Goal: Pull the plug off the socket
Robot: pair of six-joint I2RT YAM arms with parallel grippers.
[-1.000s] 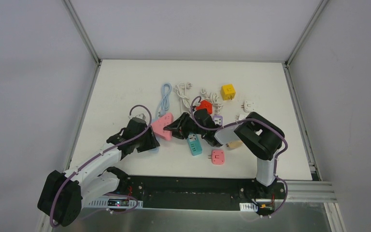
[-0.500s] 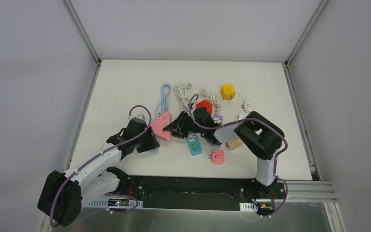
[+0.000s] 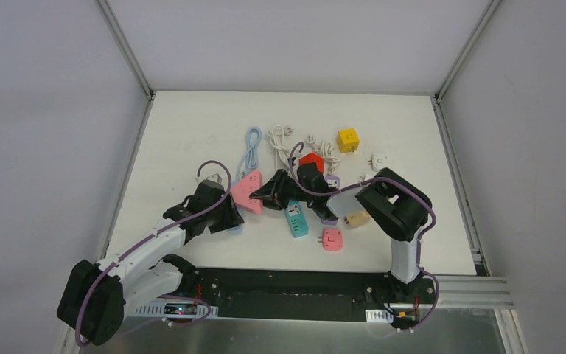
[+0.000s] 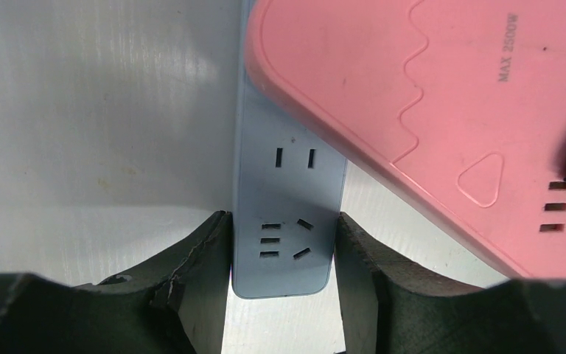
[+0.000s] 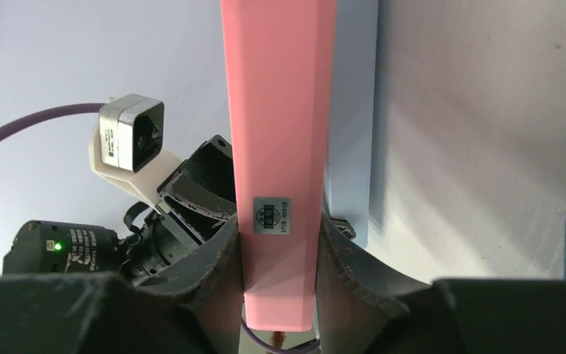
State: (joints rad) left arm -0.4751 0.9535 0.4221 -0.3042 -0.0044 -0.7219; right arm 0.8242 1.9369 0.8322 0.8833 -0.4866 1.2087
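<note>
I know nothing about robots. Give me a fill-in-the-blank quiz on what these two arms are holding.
The left end effector is clamped on a ____ power strip.
The right end effector grips a socket block coloured ____.
That socket block is printed MAX ____.
Missing words: blue; pink; 2500W.

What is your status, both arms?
Left gripper shut on blue power strip. Right gripper shut on pink socket block. Pink block overlaps the strip.

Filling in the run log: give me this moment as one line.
left gripper: shut on blue power strip | right gripper: shut on pink socket block | block overlaps strip
</note>
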